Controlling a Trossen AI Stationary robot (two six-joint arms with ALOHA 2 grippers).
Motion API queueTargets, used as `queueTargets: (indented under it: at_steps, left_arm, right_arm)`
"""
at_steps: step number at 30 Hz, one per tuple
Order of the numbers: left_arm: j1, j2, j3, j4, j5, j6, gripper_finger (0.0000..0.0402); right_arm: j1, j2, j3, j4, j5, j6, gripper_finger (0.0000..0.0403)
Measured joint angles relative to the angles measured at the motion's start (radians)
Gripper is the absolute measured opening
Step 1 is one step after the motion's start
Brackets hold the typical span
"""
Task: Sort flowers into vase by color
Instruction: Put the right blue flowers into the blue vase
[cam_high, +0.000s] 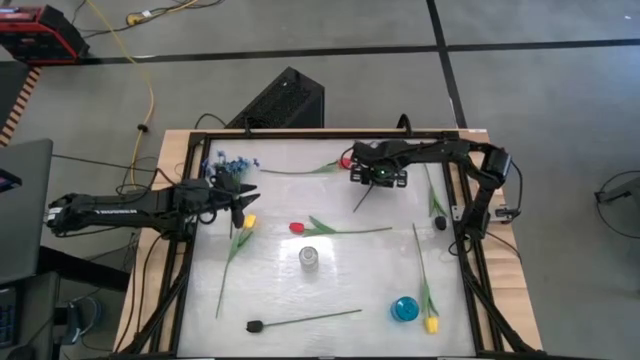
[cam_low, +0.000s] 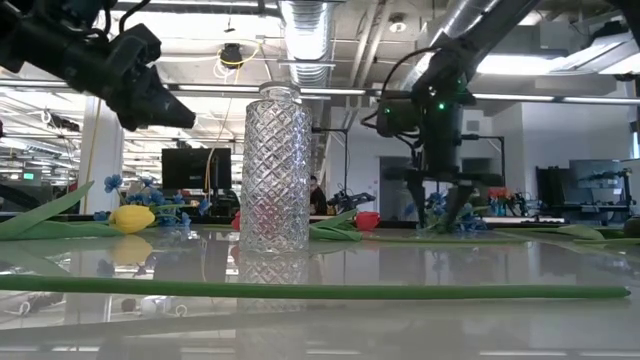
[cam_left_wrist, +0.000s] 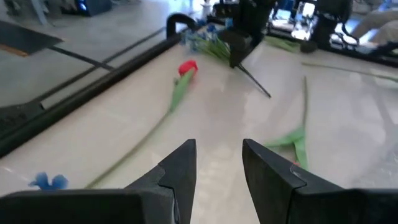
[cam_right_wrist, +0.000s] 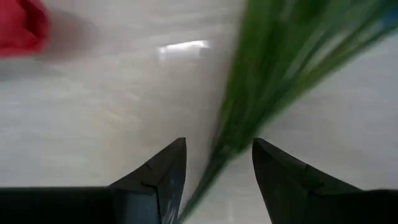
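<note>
White and glossy, the worktop (cam_high: 330, 275) carries flowers scattered round a clear vase (cam_high: 309, 257) at its middle.

At the left, the left tool (cam_high: 243, 197) hangs above the surface with its fingers spread and nothing between them. Blue blossoms (cam_high: 232, 163) lie just behind it and a yellow tulip (cam_high: 247, 221) just in front, its stem running toward the near edge. A black-headed stem (cam_high: 256, 325) lies along the front.

Toward the middle, 1 red tulip (cam_high: 297, 228) lies just beyond the vase, and another red tulip (cam_high: 346, 160) rests near the far edge.

Right of that, the right tool (cam_high: 379, 179) is down low over a blue spray; in the right wrist view its fingers are spread on either side of the bundled green stems (cam_right_wrist: 249, 118), not yet pinching them. A blue vase (cam_high: 404, 309) stands near the front right corner, with a 2nd yellow tulip (cam_high: 432, 324) just beside it.

My guess is the step in hand is grasping this spray. The risk is that the bundle has many thin stems, so a closing pinch may catch only some and let the rest splay or slip out on lifting. The red tulip close by could also be nudged, and a long trailing stem may sweep other flowers or tip the clear vase when carried.
</note>
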Motion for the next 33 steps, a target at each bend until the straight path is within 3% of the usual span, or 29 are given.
queueTargets:
  at_steps: [7,15,22,27,33]
  left_arm:
    - [0.000,0.000,0.000,-0.047,0.009,-0.038,0.0119]
    - [0.000,0.000,0.000,-0.054,0.007,-0.056,0.0119]
    - [0.000,0.000,0.000,-0.058,-0.009,-0.057,0.0119]
    - [0.000,0.000,0.000,-0.044,-0.104,-0.072,0.0119]
    - [0.000,0.000,0.000,-0.023,-0.193,-0.082,0.0119]
  right_arm:
    - [0.021,-0.002,-0.037,0.054,0.028,0.029,0.0186]
    - [0.031,-0.004,-0.032,0.085,0.035,-0.074,0.0027]
    - [-0.023,-0.126,-0.025,0.090,0.038,-0.226,0.0043]
    - [-0.041,-0.305,-0.025,0.097,0.106,-0.349,0.0028]
    - [0.090,-0.551,-0.024,0.114,0.128,-0.569,0.0028]
